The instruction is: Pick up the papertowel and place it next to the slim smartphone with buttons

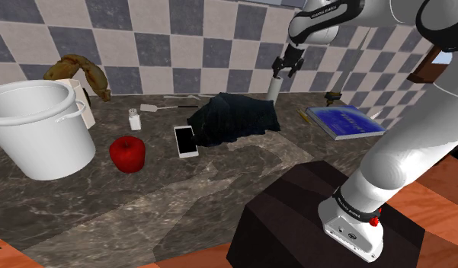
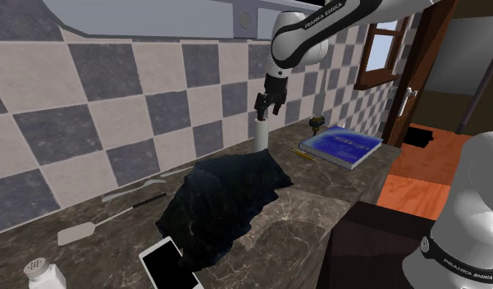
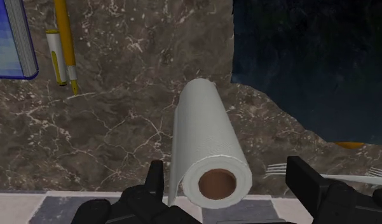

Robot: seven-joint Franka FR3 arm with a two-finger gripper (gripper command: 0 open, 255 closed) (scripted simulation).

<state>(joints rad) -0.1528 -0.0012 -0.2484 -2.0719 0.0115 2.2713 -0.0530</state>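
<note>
A white paper towel roll (image 1: 274, 89) (image 2: 260, 135) stands upright on the dark marble counter close to the checkered wall. My black gripper (image 1: 286, 70) (image 2: 267, 111) hangs just above its top end. In the wrist view the gripper (image 3: 229, 175) is open, and the roll (image 3: 208, 143) with its brown core lies between the two fingers without touching either. A slim smartphone (image 1: 186, 141) (image 2: 169, 264) with a white frame lies flat on the counter, at the edge of a crumpled dark cloth (image 1: 235, 118) (image 2: 224, 197) that separates it from the roll.
A blue book (image 1: 345, 120) (image 2: 343, 146) and yellow pens (image 3: 63, 48) lie beyond the roll. A white bucket (image 1: 40, 126), a red apple (image 1: 127, 154) and a salt shaker (image 1: 134, 118) stand at the shoulder view's left. Forks (image 3: 291, 168) lie by the wall.
</note>
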